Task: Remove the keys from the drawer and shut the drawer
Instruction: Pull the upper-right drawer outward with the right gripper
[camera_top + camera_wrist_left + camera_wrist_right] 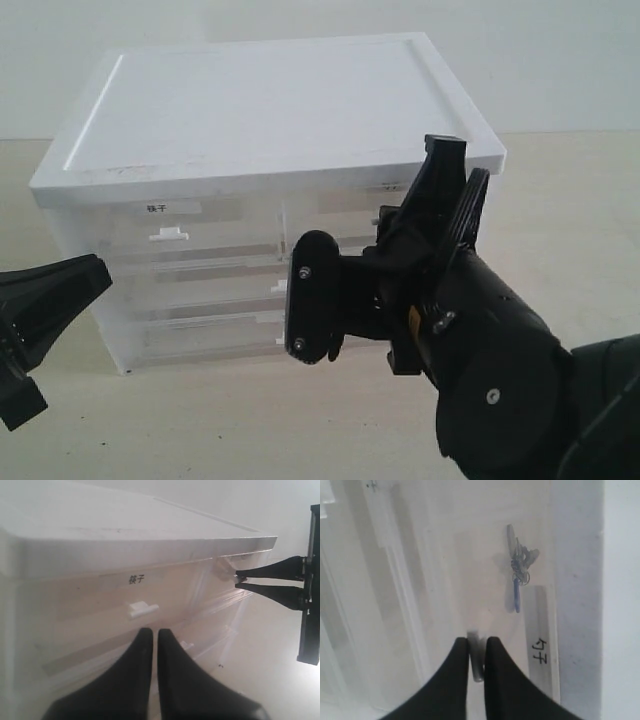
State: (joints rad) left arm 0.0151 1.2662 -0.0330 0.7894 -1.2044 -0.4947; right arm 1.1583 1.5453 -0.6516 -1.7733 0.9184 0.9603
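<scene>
The drawer (pixel 330 215) is the upper right one of a white cabinet (pixel 260 110), with a faint label (pixel 540 657). Its front looks about level with the neighbouring drawer. The keys (pixel 517 567), silver with a blue part, lie inside and show blurred through the translucent front. My right gripper (pixel 476 641) is shut on the drawer's white tab handle (pixel 477 667); the left wrist view shows it (pixel 239 578) pinching that tab too. In the exterior view the right arm (pixel 440 290) hides the grip. My left gripper (pixel 155 632) is shut on nothing, at about upper-drawer height in front of the left drawers.
The upper left drawer (pixel 100 605) carries a bold label (pixel 136 579) and its own white tab (pixel 142 610). Full-width drawers (pixel 200 300) lie below. The cabinet stands on a beige table (pixel 250 420). The left gripper (pixel 95 275) sits by the cabinet's left side.
</scene>
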